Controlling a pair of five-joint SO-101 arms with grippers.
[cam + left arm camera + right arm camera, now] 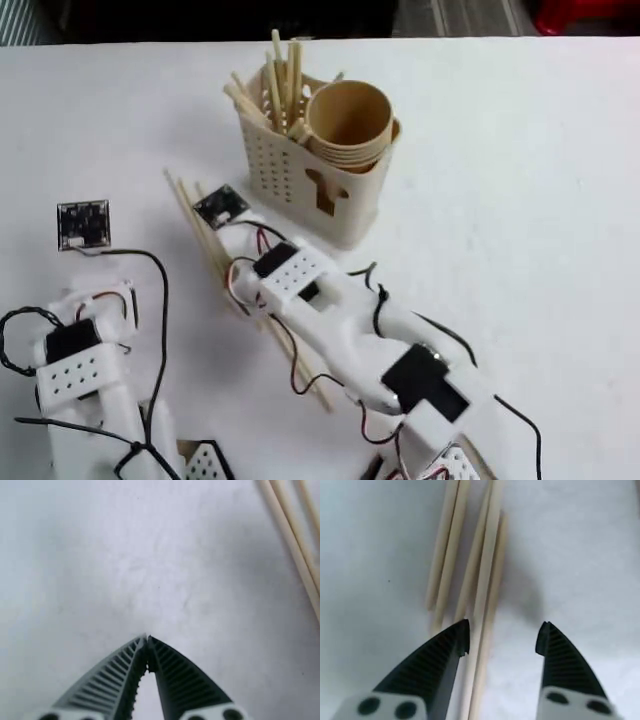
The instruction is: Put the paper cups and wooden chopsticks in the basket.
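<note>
A cream perforated basket (275, 170) stands upright at the table's middle back. Stacked paper cups (350, 120) and several wooden chopsticks (278, 75) stick out of it. More chopsticks (195, 225) lie loose on the white table in front of the basket, running diagonally under my right arm (340, 320). My right gripper (503, 630) is open just above these chopsticks (487, 555), one fingertip (460, 637) over the bundle and the other off to its side. My left gripper (147, 639) is shut on nothing above bare table, with chopsticks (295, 545) off to one side.
My left arm (75, 370) sits at the near left corner with black cables (160, 300) looping beside it. The table's far edge (150, 42) runs behind the basket. Open white tabletop (530, 220) lies to the right of the basket.
</note>
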